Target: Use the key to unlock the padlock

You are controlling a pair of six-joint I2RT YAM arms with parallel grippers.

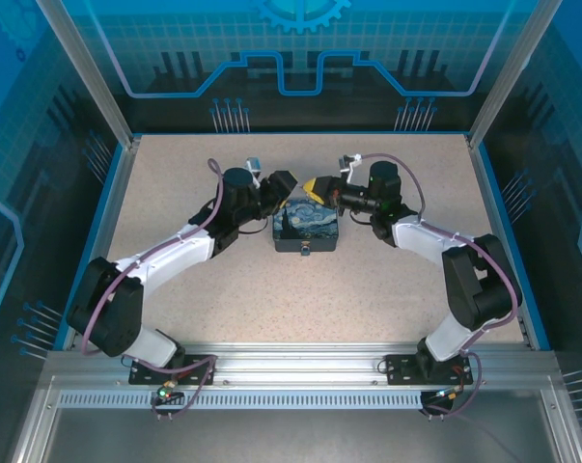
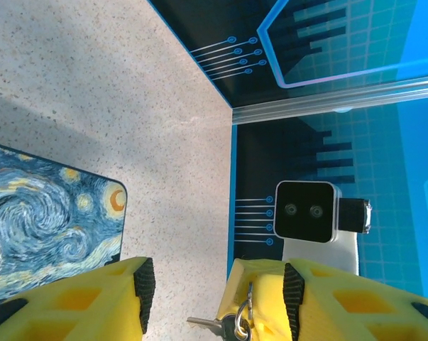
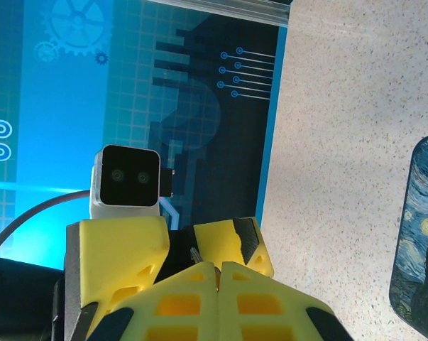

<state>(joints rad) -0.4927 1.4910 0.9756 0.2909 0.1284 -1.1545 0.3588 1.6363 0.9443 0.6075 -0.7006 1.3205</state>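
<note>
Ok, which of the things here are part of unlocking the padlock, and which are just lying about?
For the job: key on its ring, in the shut right claw; open left claw either side of it; tiny piece, likely the padlock, at the front edge of the blue box.
Lying about: that night-sky blue box; speckled table.

Speckled beige table (image 1: 271, 299), dark-blue painted box (image 1: 307, 228) lying on it

Speckled beige tabletop (image 1: 233, 299), blue-rimmed. Enclosed by glossy blue circuit-pattern panels (image 1: 300, 58) on far, left, right edges. Aluminium rail (image 1: 300, 371) along near edge.
</note>
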